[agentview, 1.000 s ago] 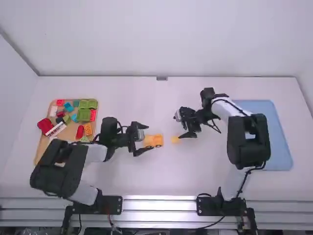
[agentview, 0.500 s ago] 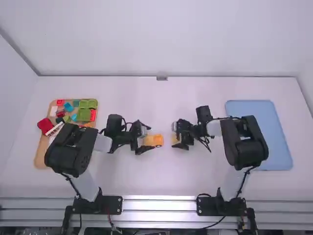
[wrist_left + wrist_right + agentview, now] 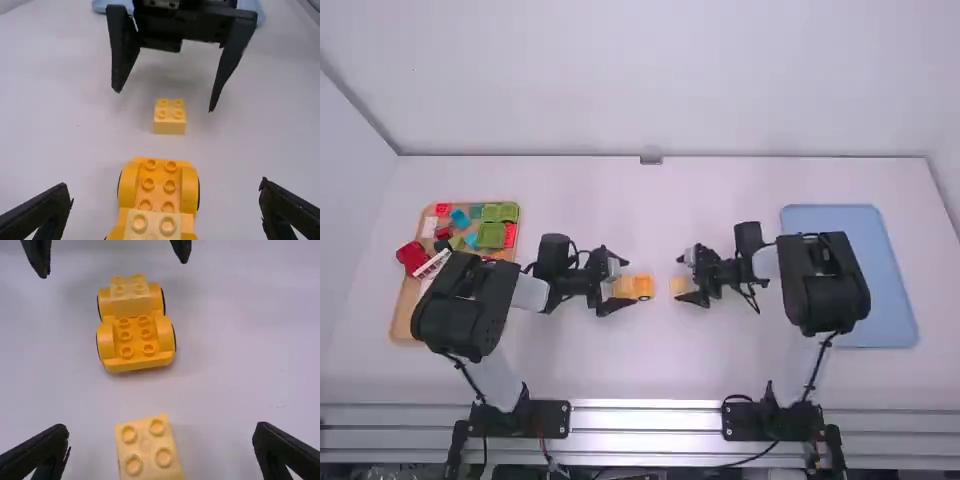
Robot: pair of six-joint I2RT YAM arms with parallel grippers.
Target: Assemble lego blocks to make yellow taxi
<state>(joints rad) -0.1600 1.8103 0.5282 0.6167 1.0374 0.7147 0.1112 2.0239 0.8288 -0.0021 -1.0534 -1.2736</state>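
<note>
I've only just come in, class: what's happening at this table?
Two robot arms are working on a yellow toy taxi. The left gripper is open around one end of the wheeled car base, which already carries a paler yellow block on one end. The right gripper is open around a loose yellow block on the table, apart from the car. Neither gripper is holding anything at this moment, and the loose block is not yet attached.

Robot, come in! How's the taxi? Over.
Left claw open at yellow car. Right claw open at loose yellow block. Block not on car yet. Blue tray off to the side.
</note>
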